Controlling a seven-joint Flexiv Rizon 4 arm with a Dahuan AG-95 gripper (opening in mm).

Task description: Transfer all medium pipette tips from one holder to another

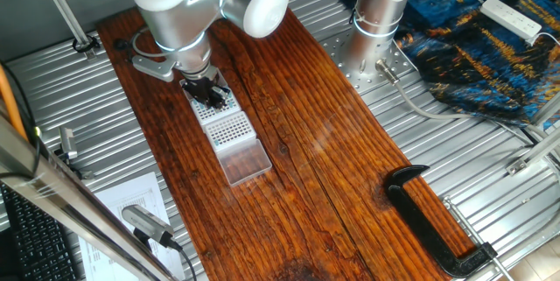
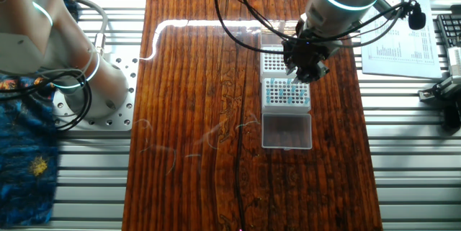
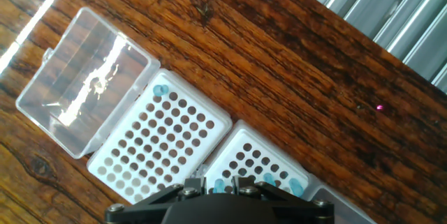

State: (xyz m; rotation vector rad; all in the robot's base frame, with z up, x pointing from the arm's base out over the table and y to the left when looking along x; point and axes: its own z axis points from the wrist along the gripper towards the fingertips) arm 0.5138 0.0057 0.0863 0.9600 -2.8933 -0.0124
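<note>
I see the arm point(image 1: 179, 14) bent low over the desk point(image 1: 332, 158), wrist pointing down at two white racks point(image 2: 287, 93) near the desk's long edge. The fingers point(image 2: 301, 73) hang over the seam between racks; I cannot tell how wide they stand or whether they hold anything. The hand view shows the tips point(image 3: 161, 91): one in the lidded rack's corner, several in the other rack.

Light is bright and even, from overhead. A white glare streak crosses the varnished tabletop point(image 2: 187, 80) beyond the gripper point(image 2: 306, 69) in the other fixed view, and another flares on the clear lid point(image 3: 84, 84) ahead of the gripper in the hand view (washing out a strip across its middle). Shadows are soft and short. Fixed views are sharp; the gripper's near edge blurs slightly.
</note>
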